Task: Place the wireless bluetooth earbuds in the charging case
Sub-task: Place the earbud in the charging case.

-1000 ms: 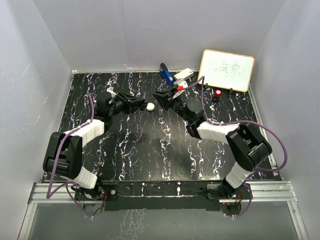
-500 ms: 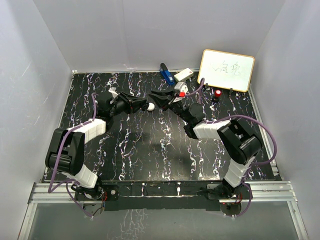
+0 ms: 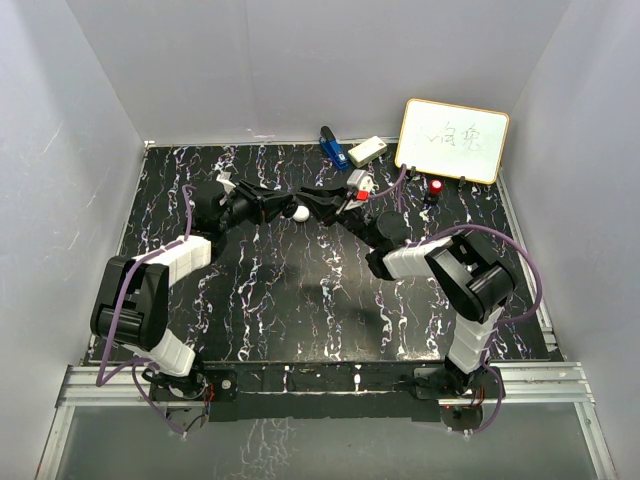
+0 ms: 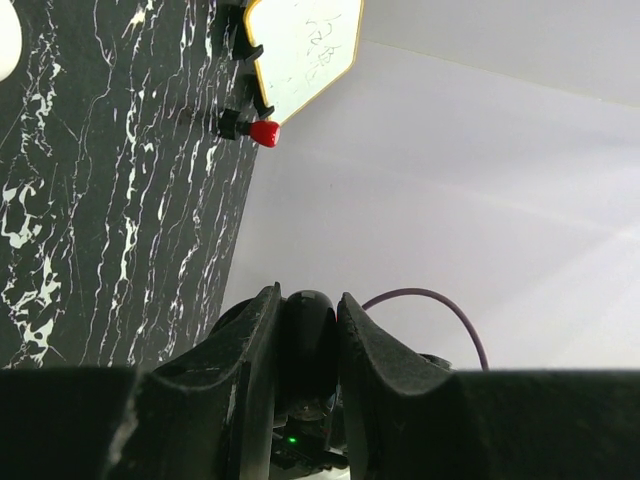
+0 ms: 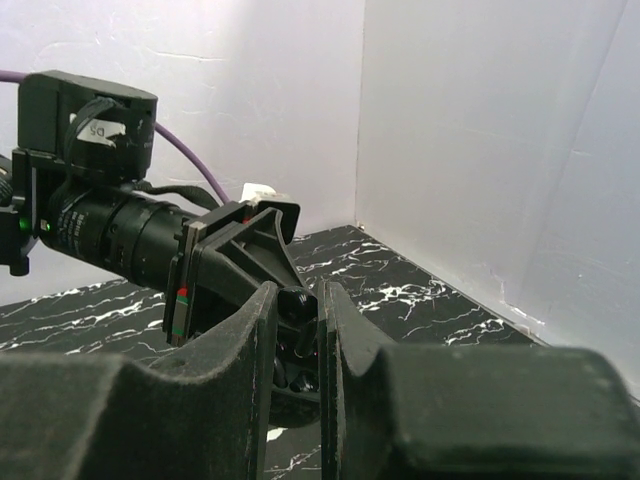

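Observation:
The charging case (image 3: pixel 300 212), a small round white puck, lies on the black marble table (image 3: pixel 300 300); its edge shows in the left wrist view (image 4: pixel 5 40). My two grippers meet tip to tip well above the table. The right gripper (image 3: pixel 308 203) (image 5: pixel 298 290) is shut on a small glossy black piece (image 5: pixel 297 305), apparently the darker of the earbuds. The left gripper (image 3: pixel 283 210) (image 4: pixel 307 295) is shut. A dark rounded shape fills its narrow gap, and I cannot tell whether it is gripped or belongs to the right arm beyond.
A whiteboard (image 3: pixel 452 140) (image 4: pixel 300 50) leans at the back right, with a red-capped black item (image 3: pixel 437 186) (image 4: pixel 264 132) in front of it. A blue object (image 3: pixel 332 147) and a cream box (image 3: pixel 367 150) lie by the back wall. White walls enclose the table.
The right gripper has turned a little and edged left towards the left gripper's tips. The left gripper has edged slightly right. Both stayed shut.

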